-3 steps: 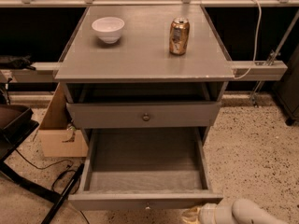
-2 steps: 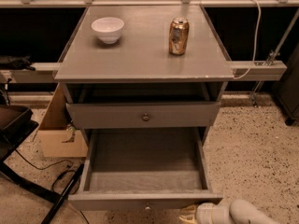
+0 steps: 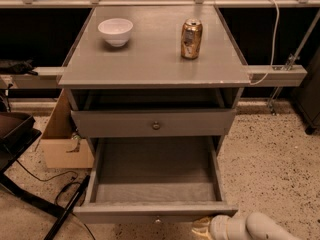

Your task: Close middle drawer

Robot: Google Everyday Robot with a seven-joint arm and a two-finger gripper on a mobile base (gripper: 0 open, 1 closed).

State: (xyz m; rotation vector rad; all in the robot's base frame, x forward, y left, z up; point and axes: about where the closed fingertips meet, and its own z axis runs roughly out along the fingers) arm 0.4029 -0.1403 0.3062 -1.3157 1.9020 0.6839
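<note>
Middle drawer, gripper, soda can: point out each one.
middle drawer (image 3: 150, 211), camera view, on its front panel.
gripper (image 3: 202, 227), camera view, at its tip, by the middle drawer front's right end.
soda can (image 3: 191, 39), camera view, on its side wall.

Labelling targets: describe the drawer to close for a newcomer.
Grey cabinet with a bowl and can on top. Below its upper drawer, the middle drawer alone is pulled far out, empty, with the gripper near its front right corner.

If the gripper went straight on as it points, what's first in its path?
Low at the frame's bottom, the gripper points left: likely the open middle drawer's front, near its knob, though depth is unclear.
</note>
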